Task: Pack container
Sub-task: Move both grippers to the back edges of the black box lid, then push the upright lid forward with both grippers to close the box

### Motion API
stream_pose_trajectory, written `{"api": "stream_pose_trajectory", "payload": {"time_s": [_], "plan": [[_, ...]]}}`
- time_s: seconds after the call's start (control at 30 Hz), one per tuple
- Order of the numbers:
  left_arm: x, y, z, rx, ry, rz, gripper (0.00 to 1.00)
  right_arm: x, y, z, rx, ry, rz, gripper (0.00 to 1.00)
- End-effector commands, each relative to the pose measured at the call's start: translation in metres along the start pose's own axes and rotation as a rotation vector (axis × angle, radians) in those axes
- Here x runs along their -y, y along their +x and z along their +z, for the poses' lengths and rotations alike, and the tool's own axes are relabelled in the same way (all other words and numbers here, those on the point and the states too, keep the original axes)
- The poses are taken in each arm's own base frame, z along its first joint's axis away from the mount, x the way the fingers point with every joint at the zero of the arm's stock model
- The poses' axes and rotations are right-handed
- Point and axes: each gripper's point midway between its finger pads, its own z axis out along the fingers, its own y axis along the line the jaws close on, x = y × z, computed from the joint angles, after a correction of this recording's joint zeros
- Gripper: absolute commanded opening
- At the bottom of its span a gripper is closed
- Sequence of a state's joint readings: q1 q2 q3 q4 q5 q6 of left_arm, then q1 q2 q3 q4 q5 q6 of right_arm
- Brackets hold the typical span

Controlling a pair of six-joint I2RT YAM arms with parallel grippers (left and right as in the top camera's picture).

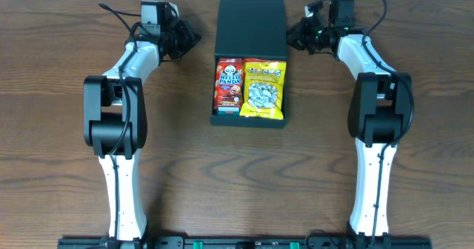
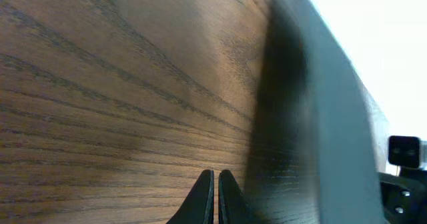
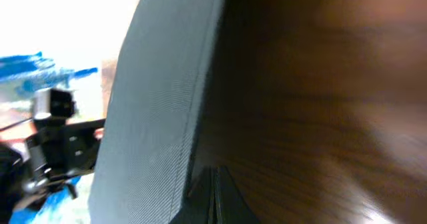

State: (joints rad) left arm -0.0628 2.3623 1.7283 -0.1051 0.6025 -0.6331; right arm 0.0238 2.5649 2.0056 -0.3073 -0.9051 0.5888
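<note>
The dark teal container (image 1: pixel 250 117) lies open at the table's centre, its flap lid (image 1: pixel 251 27) folded back flat. Inside sit a red Hello Panda pack (image 1: pixel 229 84) on the left and a yellow snack bag (image 1: pixel 264 88) on the right. My left gripper (image 1: pixel 194 37) is shut and empty, just left of the lid; in the left wrist view its fingertips (image 2: pixel 215 184) rest near the lid's edge (image 2: pixel 340 117). My right gripper (image 1: pixel 292 35) is shut and empty, just right of the lid; in the right wrist view its fingertips (image 3: pixel 215 181) sit beside the lid's side (image 3: pixel 160 97).
The wooden table (image 1: pixel 67 130) surrounds the box. The table's far edge runs just behind the lid. Both arms' bases stand at the near edge, left (image 1: pixel 122 204) and right (image 1: pixel 370 197).
</note>
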Motion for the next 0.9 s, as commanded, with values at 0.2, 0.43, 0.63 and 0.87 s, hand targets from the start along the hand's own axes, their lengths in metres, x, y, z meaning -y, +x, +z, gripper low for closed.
{"api": "stream_pose_trajectory", "payload": {"time_s": [0.2, 0.43, 0.63, 0.87], "plan": [[0.009, 0.009, 0.006, -0.049, 0.073, -0.001, 0.06, -0.036, 0.014, -0.001, -0.096, -0.227, -0.131, 0.01], [0.043, 0.009, 0.001, -0.081, 0.242, 0.053, 0.06, -0.044, 0.02, -0.004, -0.125, -0.277, -0.152, 0.01], [0.045, 0.012, 0.001, -0.093, 0.252, 0.055, 0.05, -0.056, 0.029, -0.009, -0.166, -0.36, -0.209, 0.01], [0.061, 0.022, 0.002, -0.126, 0.308, 0.085, 0.06, -0.062, 0.033, -0.013, -0.183, -0.402, -0.241, 0.01]]}}
